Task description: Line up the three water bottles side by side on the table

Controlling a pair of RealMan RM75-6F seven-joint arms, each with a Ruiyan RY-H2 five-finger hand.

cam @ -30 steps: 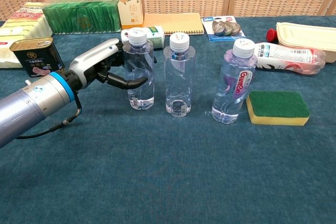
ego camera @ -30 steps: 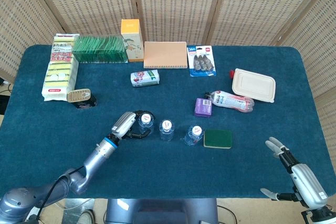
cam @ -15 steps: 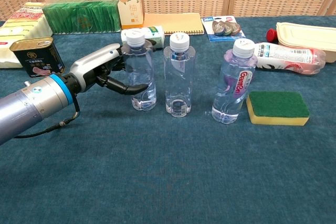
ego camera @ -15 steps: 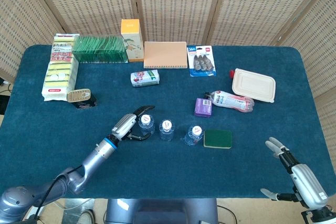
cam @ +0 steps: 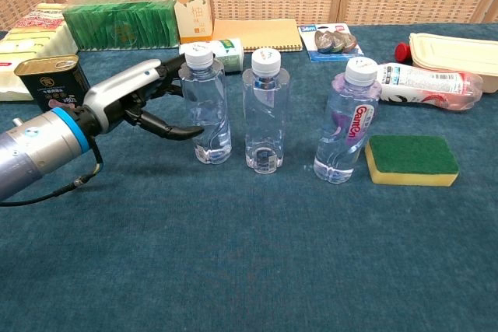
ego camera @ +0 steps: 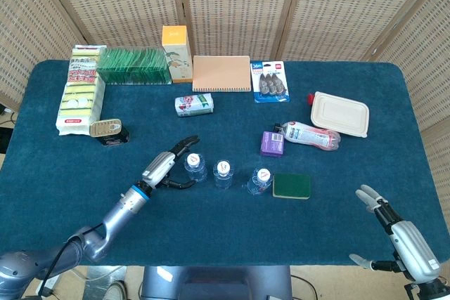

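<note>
Three clear water bottles with white caps stand upright in a row on the blue table. The left bottle (cam: 208, 106) (ego camera: 193, 165) and the middle bottle (cam: 264, 114) (ego camera: 223, 172) are close together. The right bottle (cam: 346, 126) (ego camera: 259, 180), with a pink label, stands a wider gap away. My left hand (cam: 134, 100) (ego camera: 166, 166) is just left of the left bottle, with its fingers spread and holding nothing. One fingertip (cam: 193, 128) reaches near that bottle's lower part. My right hand (ego camera: 399, 238) hovers open at the front right edge, far from the bottles.
A green sponge (cam: 411, 159) lies right of the row. Behind it are a lying labelled bottle (cam: 424, 82), a purple box (ego camera: 272, 143) and a beige lunch box (ego camera: 340, 114). A tin can (cam: 53, 83) stands left of my left hand. Packs and a notebook (ego camera: 221, 73) line the back.
My left hand has let go of the left bottle, opened its fingers and drawn back to the left. The bottle stays upright. The right hand has not moved.
</note>
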